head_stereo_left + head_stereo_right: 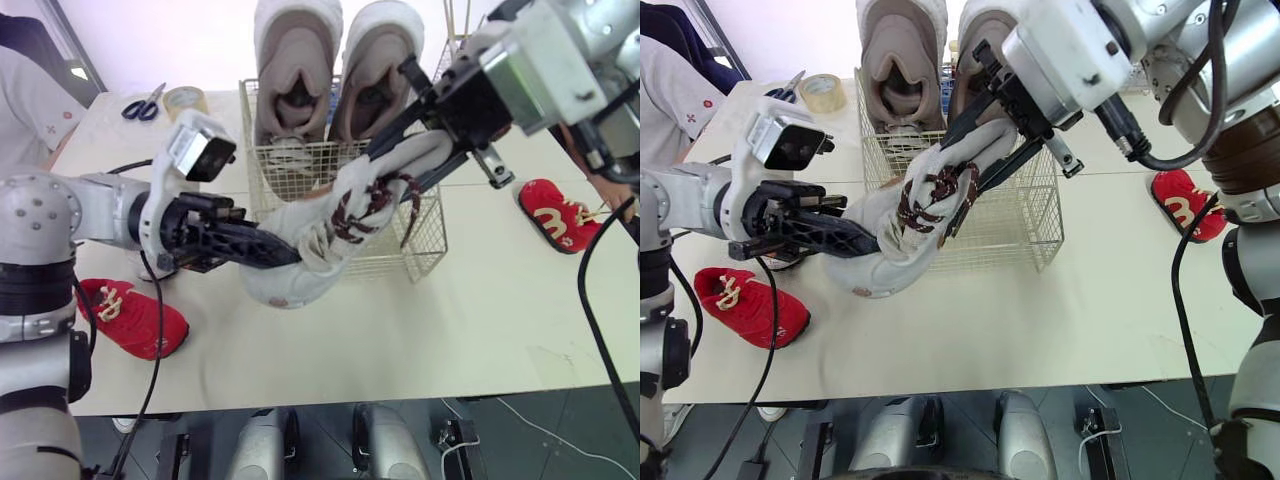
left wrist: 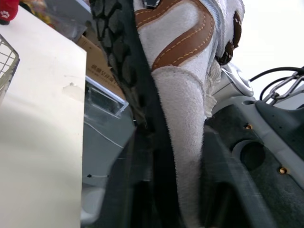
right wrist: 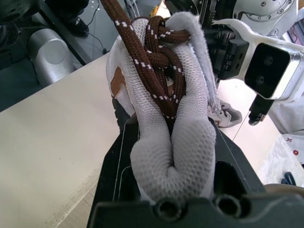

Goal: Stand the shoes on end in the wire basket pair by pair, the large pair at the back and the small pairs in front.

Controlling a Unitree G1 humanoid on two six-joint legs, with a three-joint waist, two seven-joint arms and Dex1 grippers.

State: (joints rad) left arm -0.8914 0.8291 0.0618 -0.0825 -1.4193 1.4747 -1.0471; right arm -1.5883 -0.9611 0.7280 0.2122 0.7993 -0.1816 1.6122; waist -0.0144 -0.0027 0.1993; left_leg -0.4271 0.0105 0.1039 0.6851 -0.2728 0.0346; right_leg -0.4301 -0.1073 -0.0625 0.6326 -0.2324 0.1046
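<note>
Stereo head pair looks down over table (image 1: 450, 330) and wire basket (image 1: 425, 245); both wrist cameras closely face the white shoe (image 3: 171, 142).

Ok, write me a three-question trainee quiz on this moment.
1. True or false: the large beige pair already stands on end at the back of the wire basket.
2. What holds the white shoe? A: a person's hand. B: nothing, it lies flat. C: the left gripper and the right gripper together.
3. Fill in: ___ red shoes lie on the table outside the basket.
Key: 1 true; 2 C; 3 two.
</note>
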